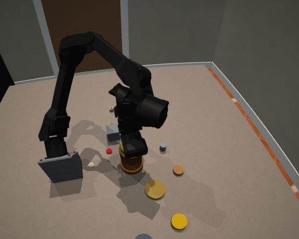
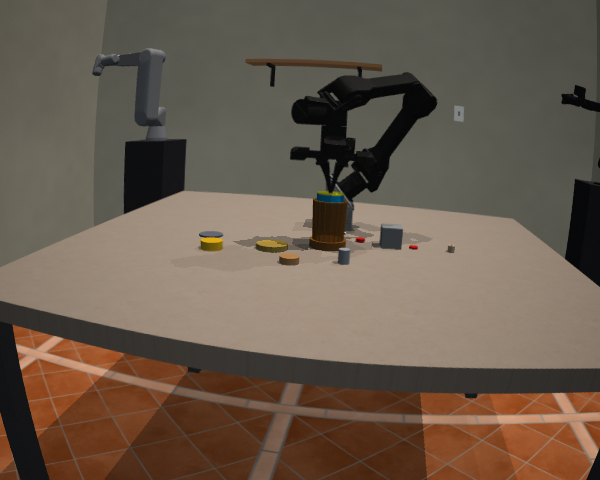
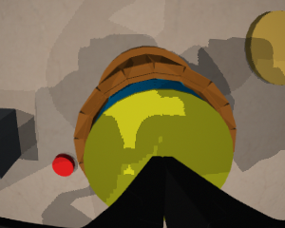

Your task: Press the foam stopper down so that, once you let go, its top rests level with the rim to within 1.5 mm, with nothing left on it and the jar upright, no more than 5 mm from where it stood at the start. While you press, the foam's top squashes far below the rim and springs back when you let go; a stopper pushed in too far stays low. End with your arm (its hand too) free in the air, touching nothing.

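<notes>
At mid-frame in the exterior view, my gripper (image 2: 332, 189) points straight down with its fingers pressed together on nothing, tips meeting the yellow top of the stopper (image 2: 329, 195). That stopper sits in the mouth of the brown jar (image 2: 328, 223), a blue band showing above the rim. Upright on the table (image 2: 135, 289), the jar has a grey cube (image 2: 391, 236) to its right and a yellow disc (image 2: 271, 245) to its left.

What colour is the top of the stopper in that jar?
Yellow, over a blue band; the stopper shows best in the wrist view.
</notes>
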Controlling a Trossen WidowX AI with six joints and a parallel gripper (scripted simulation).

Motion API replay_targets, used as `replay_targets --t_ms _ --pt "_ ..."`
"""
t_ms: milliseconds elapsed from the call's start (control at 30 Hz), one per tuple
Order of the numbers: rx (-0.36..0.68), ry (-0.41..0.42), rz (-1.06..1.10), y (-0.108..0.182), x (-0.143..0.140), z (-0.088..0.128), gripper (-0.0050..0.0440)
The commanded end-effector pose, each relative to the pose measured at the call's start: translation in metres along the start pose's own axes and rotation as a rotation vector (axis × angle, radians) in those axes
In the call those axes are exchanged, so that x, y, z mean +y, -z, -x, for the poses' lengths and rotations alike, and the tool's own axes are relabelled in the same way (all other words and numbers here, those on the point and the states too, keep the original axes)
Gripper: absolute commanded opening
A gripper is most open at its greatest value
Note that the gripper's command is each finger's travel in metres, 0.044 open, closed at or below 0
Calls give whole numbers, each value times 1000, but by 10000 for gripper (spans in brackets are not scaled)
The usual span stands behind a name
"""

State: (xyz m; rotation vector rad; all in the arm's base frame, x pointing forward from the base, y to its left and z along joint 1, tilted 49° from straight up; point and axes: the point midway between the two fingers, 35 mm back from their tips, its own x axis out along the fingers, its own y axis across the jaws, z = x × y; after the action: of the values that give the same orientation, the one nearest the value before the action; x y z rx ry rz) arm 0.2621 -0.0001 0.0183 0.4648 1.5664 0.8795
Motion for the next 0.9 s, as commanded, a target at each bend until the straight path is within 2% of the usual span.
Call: replay_targets --t_ms 0,867 --pt "-1 -3 -3 0 1 -1 0" --pt "-1 -3 -3 1 1 -4 0"
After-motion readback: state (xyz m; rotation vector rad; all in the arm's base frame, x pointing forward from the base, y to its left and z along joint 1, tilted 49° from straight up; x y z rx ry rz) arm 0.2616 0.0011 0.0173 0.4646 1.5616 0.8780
